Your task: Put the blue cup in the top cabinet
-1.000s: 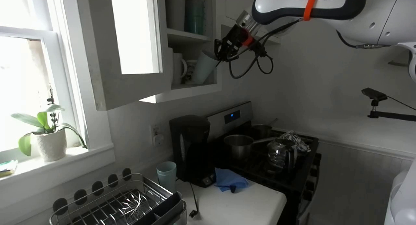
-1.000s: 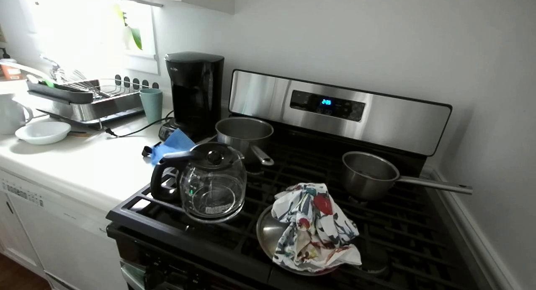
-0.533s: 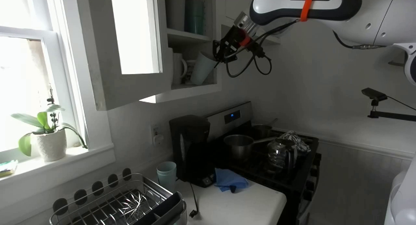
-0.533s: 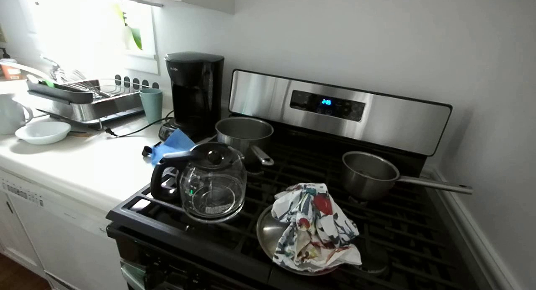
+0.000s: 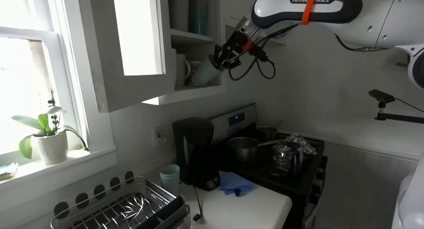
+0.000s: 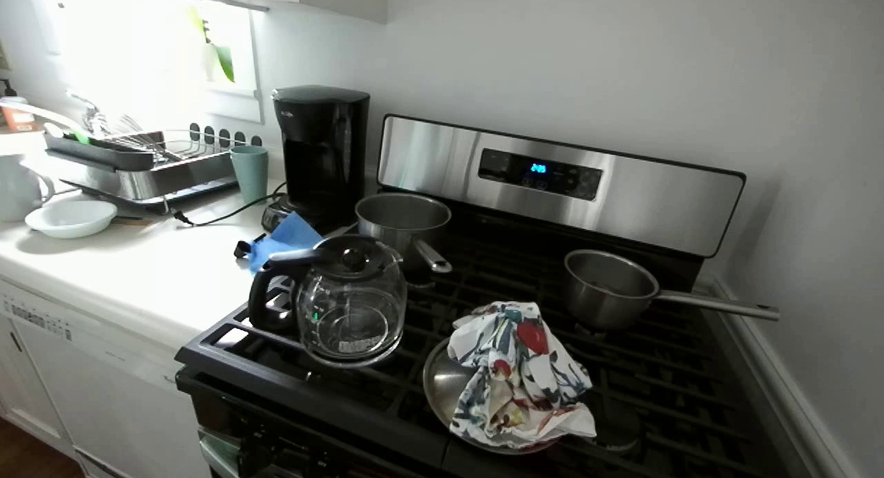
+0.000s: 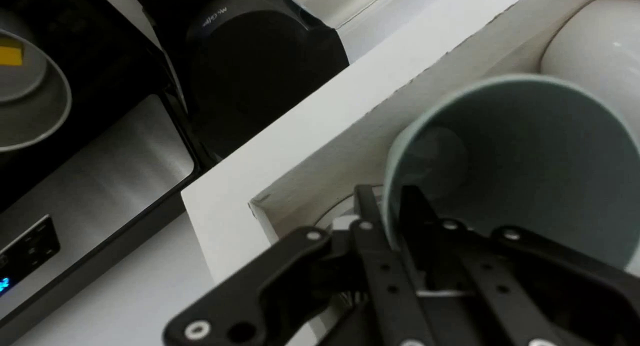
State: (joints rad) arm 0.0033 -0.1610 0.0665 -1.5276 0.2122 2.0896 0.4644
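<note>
The blue cup [image 5: 206, 73] is strongly tilted in the lower compartment of the top cabinet [image 5: 195, 94], its rim towards my gripper and its base low at the shelf floor. The cabinet door [image 5: 132, 93] stands open. My gripper [image 5: 223, 62] reaches down at the cup's rim. In the wrist view, the jaws [image 7: 387, 196] straddle the cup's wall [image 7: 540, 161], one finger inside and one outside. They are partly open, with a small gap around the rim; the outer finger looks close against it. In an exterior view, gripper and cup are out of sight.
White mugs [image 5: 181, 68] stand beside the cup, and a teal glass [image 5: 198, 19] stands on the shelf above. Below are a coffee maker [image 5: 193, 149], stacked light-blue cups [image 5: 170, 177], a dish rack [image 5: 116, 206], a blue cloth [image 5: 234, 183] and a stove with pots [image 6: 611, 291].
My gripper has moved slightly left and down. The cup has tipped further over, its rim lower and leaning more towards the gripper. The jaws look a little wider apart.
</note>
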